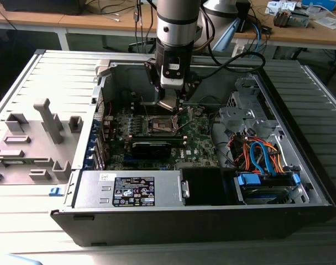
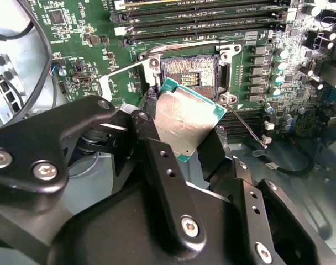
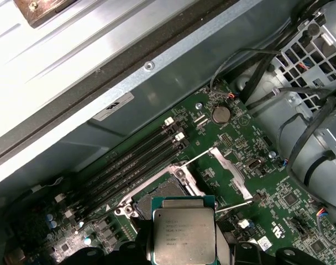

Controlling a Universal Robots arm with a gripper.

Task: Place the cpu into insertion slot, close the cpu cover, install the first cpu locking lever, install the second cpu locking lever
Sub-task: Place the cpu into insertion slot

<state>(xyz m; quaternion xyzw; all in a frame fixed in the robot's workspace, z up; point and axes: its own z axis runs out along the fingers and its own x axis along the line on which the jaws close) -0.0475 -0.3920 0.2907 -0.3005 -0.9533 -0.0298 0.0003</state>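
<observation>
Hanging just above the slot [image 2: 190, 72], the gripper [image 1: 170, 106] pinches the cpu [image 2: 187, 124] by two opposite edges, black fingers [image 2: 151, 138] pressed against the flat, dull silver-grey square with its green rim, not yet seated. Slot: square, dark pin field, shiny metal rim, uncovered; the cover [image 3: 234, 176], a thin silvery frame, lies swung open beside it, and a thin wire lever [image 2: 246, 126] stands unlatched. Long black memory slots [image 3: 129, 160] run close along one side, with the grey case wall [image 3: 157, 94] just beyond.
</observation>
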